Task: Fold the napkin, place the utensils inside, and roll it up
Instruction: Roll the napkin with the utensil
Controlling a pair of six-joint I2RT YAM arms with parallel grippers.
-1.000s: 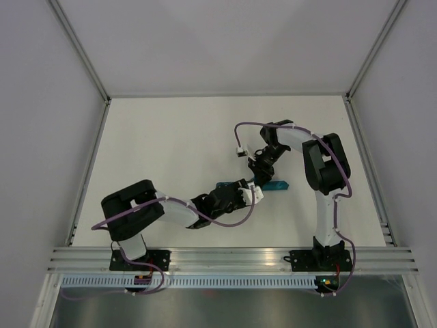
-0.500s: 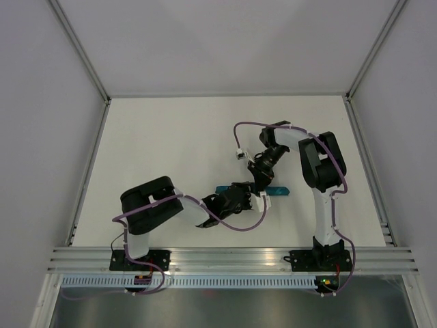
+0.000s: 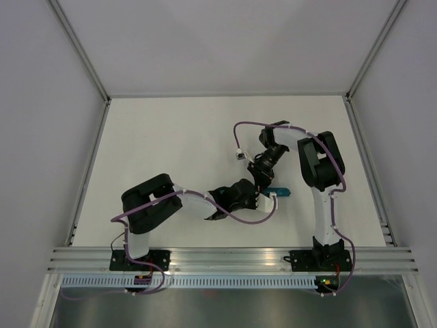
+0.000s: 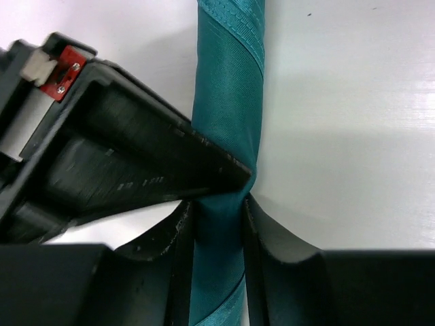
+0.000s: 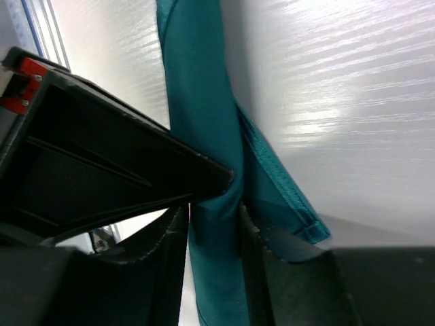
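The napkin is rolled into a narrow teal tube lying on the white table; from above only its right end shows. My left gripper is shut on the roll, both fingers pressed against its sides. My right gripper is shut on the same roll close by, with a loose hemmed flap hanging beside its finger. From above the left gripper and right gripper meet over the roll, nearly touching. The utensils are hidden.
The white table is bounded by aluminium rails, with a rail along the near edge. Purple cables loop off both arms. Each wrist view is partly blocked by the other gripper's black body.
The left gripper has slid right along the roll and narrowed its jaws onto it, and the roll's left end no longer shows from above. The right gripper has barely moved.
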